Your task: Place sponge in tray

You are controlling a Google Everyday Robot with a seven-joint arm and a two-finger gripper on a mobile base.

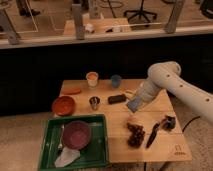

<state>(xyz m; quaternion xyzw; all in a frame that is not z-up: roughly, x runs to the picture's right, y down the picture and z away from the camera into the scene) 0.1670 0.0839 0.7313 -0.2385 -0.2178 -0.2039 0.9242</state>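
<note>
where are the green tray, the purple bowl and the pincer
green tray [99,141], camera view, on its bare floor right of the bowl
purple bowl [76,134], camera view, on the bowl's middle, inside the tray
pincer [133,105], camera view, at its tip, over the table [118,129] behind the grapes [135,135]

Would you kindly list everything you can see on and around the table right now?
Table: one, light wood, centre.
Tray: one, green, front left of the table.
Purple bowl: one, dark purple-red, in the tray.
Cloth: one, white, in the tray's front.
Orange bowl: one, orange-red, behind the tray.
Pale cup: one, orange and white, back edge.
Blue cup: one, blue, right of the pale cup.
Metal cup: one, silver, mid-table.
Dark block: one, dark brown, right of the metal cup.
Grapes: one bunch, dark, front centre.
Utensil: one, black, right of the grapes.
Arm: one, white, from the right.
Gripper: one, low over the table, right of the dark block.
</note>
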